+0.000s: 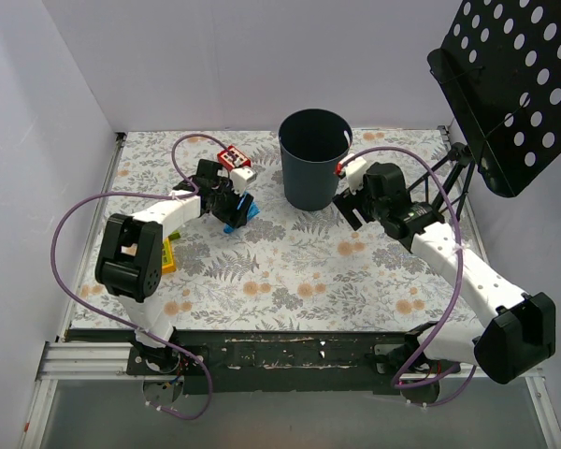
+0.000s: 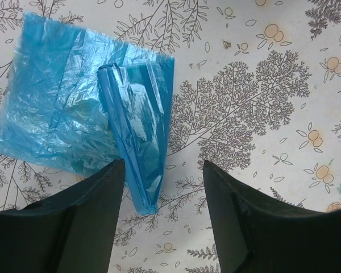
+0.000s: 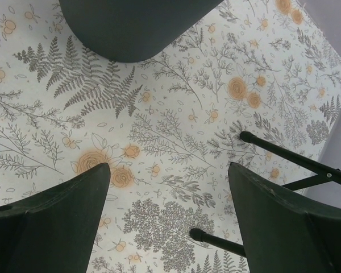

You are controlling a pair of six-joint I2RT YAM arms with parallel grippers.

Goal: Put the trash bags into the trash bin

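A thin, crinkly bright-blue trash bag [image 2: 85, 108] lies flat on the floral table, a folded strip of it pointing toward my left gripper [image 2: 163, 170]. That gripper is open and hovers over the bag's near corner. The strip's tip sits between the fingers, close to the left one, and nothing is gripped. From above, the bag [image 1: 247, 214] peeks out beside the left gripper [image 1: 232, 210], left of the dark navy trash bin [image 1: 315, 159]. My right gripper [image 1: 348, 208] stands wide open and empty just right of the bin [image 3: 131, 25], above bare tablecloth [image 3: 167, 170].
A black perforated music stand [image 1: 514, 84] rises at the back right, with its thin legs [image 3: 295, 156] on the table close to my right gripper. A red-and-white tile [image 1: 232, 157] lies behind the left gripper. A yellow block [image 1: 168, 254] sits by the left arm.
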